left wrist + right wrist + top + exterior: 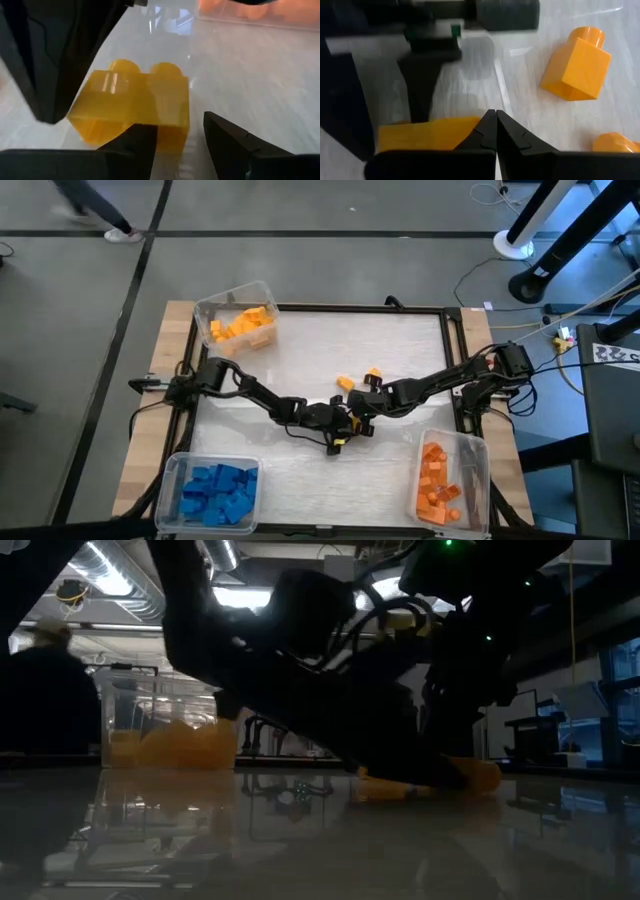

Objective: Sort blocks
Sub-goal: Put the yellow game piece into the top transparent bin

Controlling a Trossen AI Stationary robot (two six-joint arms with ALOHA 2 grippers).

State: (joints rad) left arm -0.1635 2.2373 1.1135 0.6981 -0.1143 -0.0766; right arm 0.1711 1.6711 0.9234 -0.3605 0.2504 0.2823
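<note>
A yellow two-stud brick [132, 107] lies on the white table near the middle [339, 444], studs pointing sideways. My left gripper [181, 142] [341, 434] is open low over the table, with one corner of the brick just ahead of the gap between its fingertips. My right gripper [495, 127] [355, 418] is shut and slants down at the brick's other end [425, 134]. Two loose orange-yellow bricks [345, 383] [373, 373] lie just beyond both grippers; one [576, 67] rests on its side. My right gripper stands with the outer side of its shut fingers [482, 130] right beside the yellow brick's end, slanting down from the table's right. I cannot tell whether it touches the brick, which lies flat on the table.
Three clear bins stand at the table's corners: yellow bricks at the far left [238, 320], blue bricks at the near left [212, 490], orange bricks at the near right [450, 480]. The far-left bin also shows in the low view [160, 730].
</note>
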